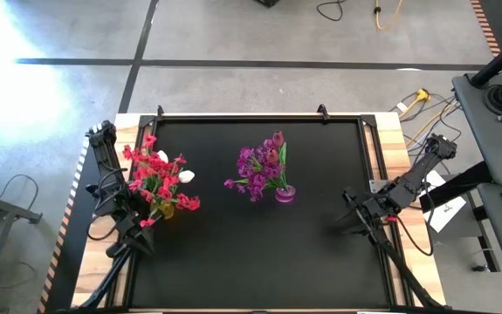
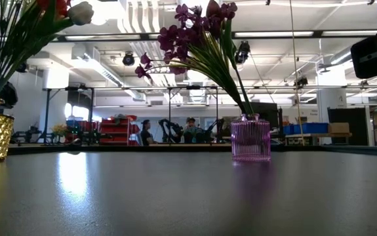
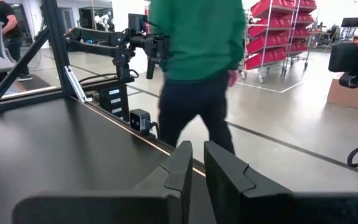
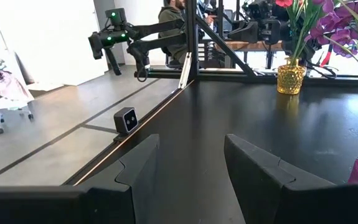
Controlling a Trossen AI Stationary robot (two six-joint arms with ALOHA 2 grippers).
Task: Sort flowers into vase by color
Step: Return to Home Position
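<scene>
1. Seemingly, the sorting is looking finished. The red flowers (image 1: 154,170) and a white tulip (image 1: 185,176) are standing in the yellow vase (image 1: 165,209) at the left side of the table (image 1: 259,253). The purple flowers (image 1: 255,166) and a pink tulip bud (image 1: 278,139) are standing in the purple vase (image 2: 250,137) near the middle.
2. The left gripper (image 3: 197,149) is sitting at the left edge, just beside the yellow vase. Its fingers are showing only a narrow slit and carrying nothing.
3. The right gripper (image 4: 191,146) is hanging at the right edge, well apart from both vases, with its fingers spread wide and empty.
4. Red stalks are leaning out over the left arm. Folding that arm homeward could be snagging a bloom, dragging a stem out or tipping the vase.
5. A person in a green top (image 3: 197,37) is walking beyond the table's edge, so a wide swing of the left arm could be reaching toward them.
</scene>
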